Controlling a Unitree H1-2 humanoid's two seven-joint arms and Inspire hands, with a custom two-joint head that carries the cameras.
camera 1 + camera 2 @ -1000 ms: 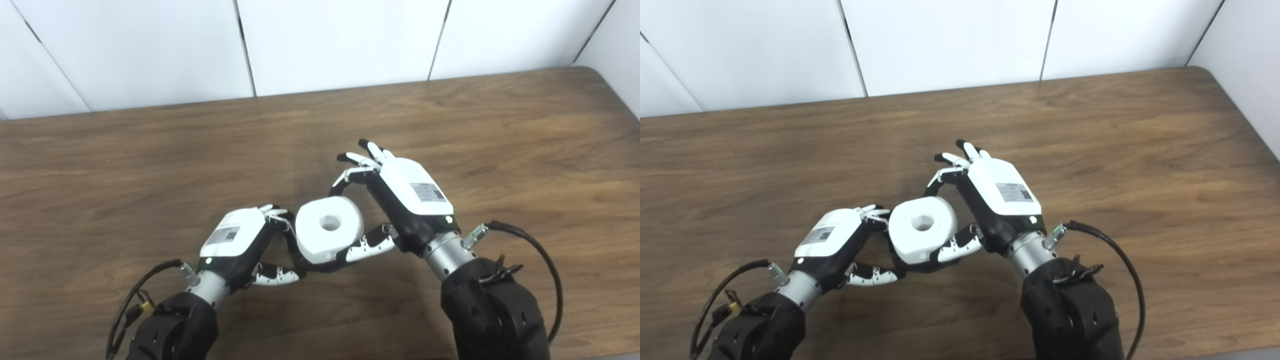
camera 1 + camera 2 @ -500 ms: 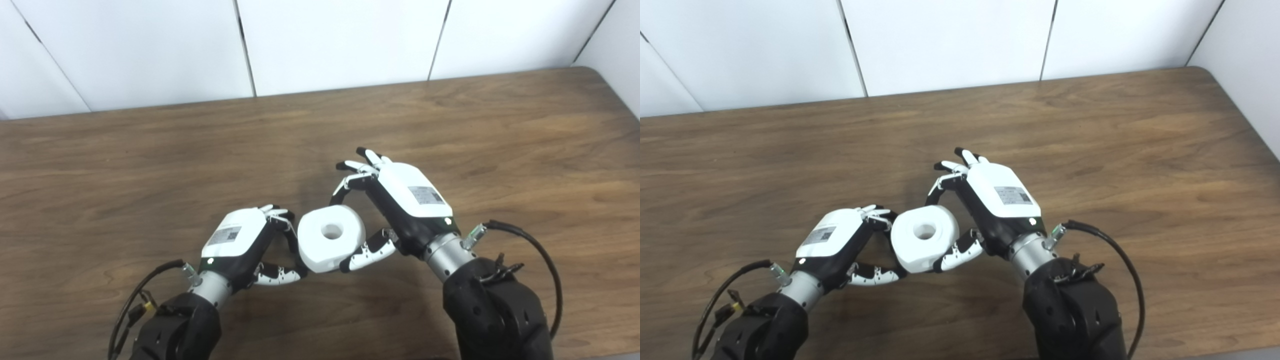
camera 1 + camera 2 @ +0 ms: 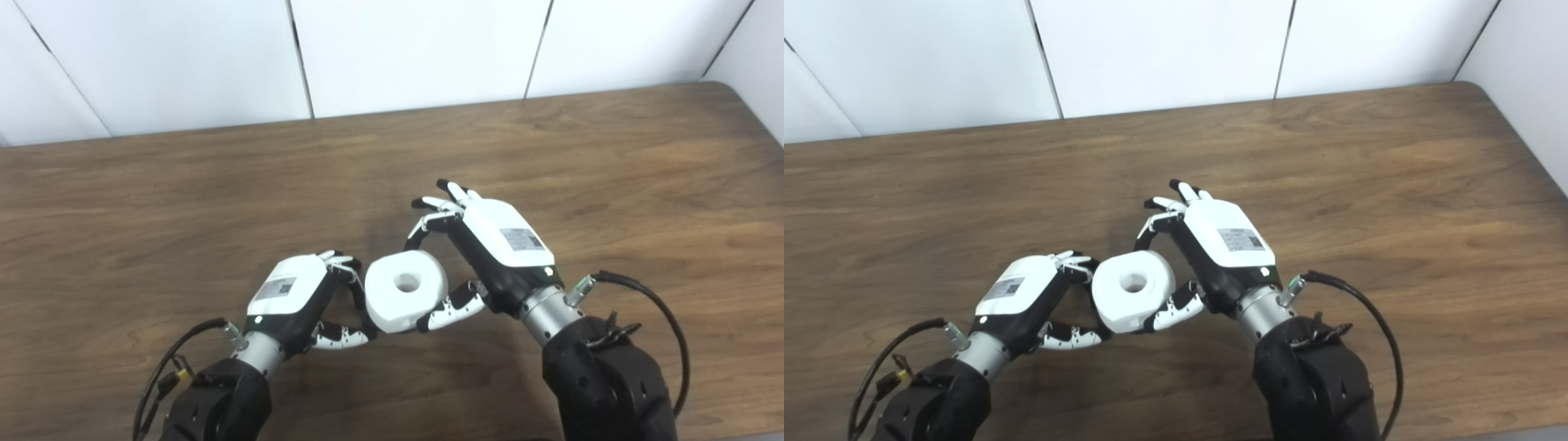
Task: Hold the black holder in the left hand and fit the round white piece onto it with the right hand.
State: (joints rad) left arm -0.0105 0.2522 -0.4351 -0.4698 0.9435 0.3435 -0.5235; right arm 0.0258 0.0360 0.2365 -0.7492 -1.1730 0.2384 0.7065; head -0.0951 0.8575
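The round white piece (image 3: 404,292), a thick ring with a centre hole, sits low over the table (image 3: 184,202) between my two hands. My right hand (image 3: 490,245) is shut on it, thumb against its near right side and fingertips (image 3: 422,225) at its far edge. My left hand (image 3: 300,297) is curled against the piece's left side, its thumb (image 3: 340,337) reaching under it. The black holder is almost wholly hidden beneath the white piece and inside the left hand's fingers.
The wooden table runs wide to the left, right and back. A white panelled wall (image 3: 416,55) stands behind its far edge, and another wall closes the right corner. Cables loop off both wrists near the front edge.
Over the last second the white piece and my right hand sank a little, covering the dark holder that showed under the piece. The left hand stayed put.
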